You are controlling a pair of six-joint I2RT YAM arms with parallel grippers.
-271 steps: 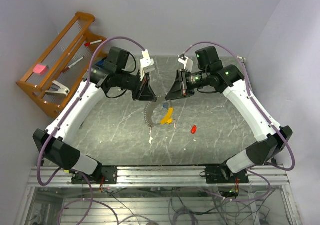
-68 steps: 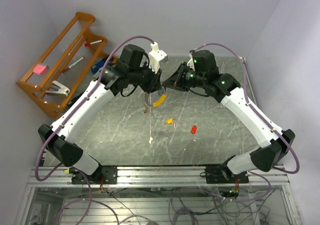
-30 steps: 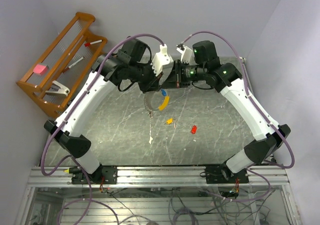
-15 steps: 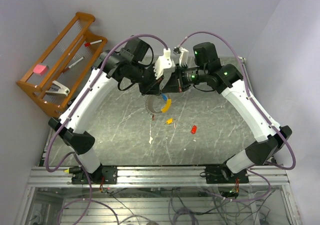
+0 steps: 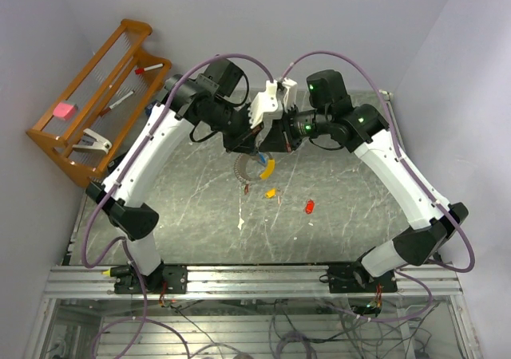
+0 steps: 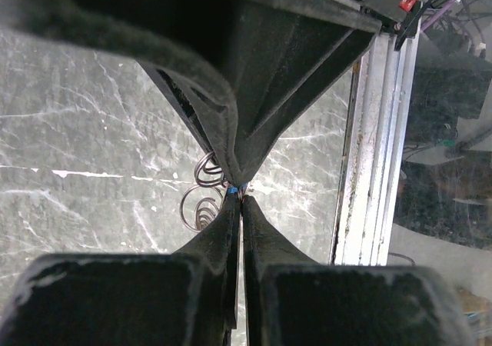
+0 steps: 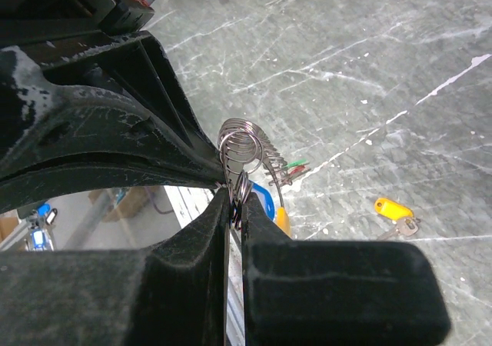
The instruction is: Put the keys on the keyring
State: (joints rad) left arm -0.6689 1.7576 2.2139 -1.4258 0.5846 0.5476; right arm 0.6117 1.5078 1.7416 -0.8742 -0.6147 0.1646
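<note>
left jaws, right jaws clenched on keyring (image 7: 240, 148). Wire likely thin, springy, slippery: hold coil end. yellow key (image 7: 392, 206) at 4 o'clock.

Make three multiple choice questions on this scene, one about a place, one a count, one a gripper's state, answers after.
1. The right gripper is: A wide open; B shut on the silvery coiled wire keyring; C shut on nothing.
2. The red plastic key tag is: A lying on the grey marble table; B hanging on the keyring; C in the right gripper.
3. Loose coloured key tags on the table: A one; B two; C four.
Answers: 1 B, its fingers pinch the ring's wire. 2 A, it lies alone on the stone. 3 B, the red one and the orange-yellow plastic key tag.
</note>
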